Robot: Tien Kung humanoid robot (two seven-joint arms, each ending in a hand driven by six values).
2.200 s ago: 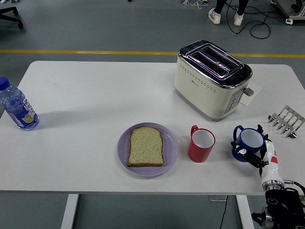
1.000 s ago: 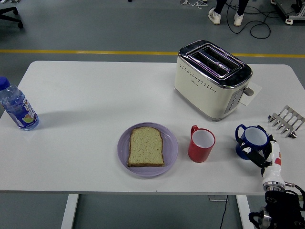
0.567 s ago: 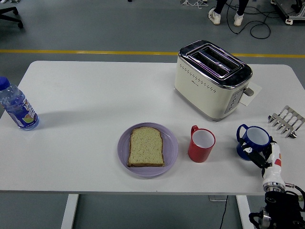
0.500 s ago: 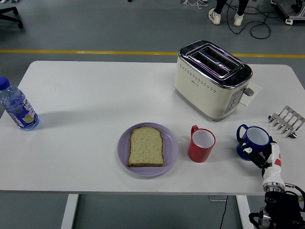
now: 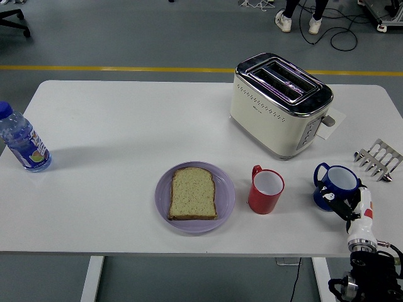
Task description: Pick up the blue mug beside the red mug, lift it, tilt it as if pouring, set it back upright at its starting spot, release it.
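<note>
My right hand (image 5: 346,202) has fingers curled around the blue mug (image 5: 337,187), apparently gripping it; mug upright, right of the red mug (image 5: 265,189).

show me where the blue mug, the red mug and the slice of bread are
blue mug (image 5: 340,180): head view, on the white inside of its cup.
red mug (image 5: 261,200): head view, on its red outer wall.
slice of bread (image 5: 192,193): head view, middle of its top face.
</note>
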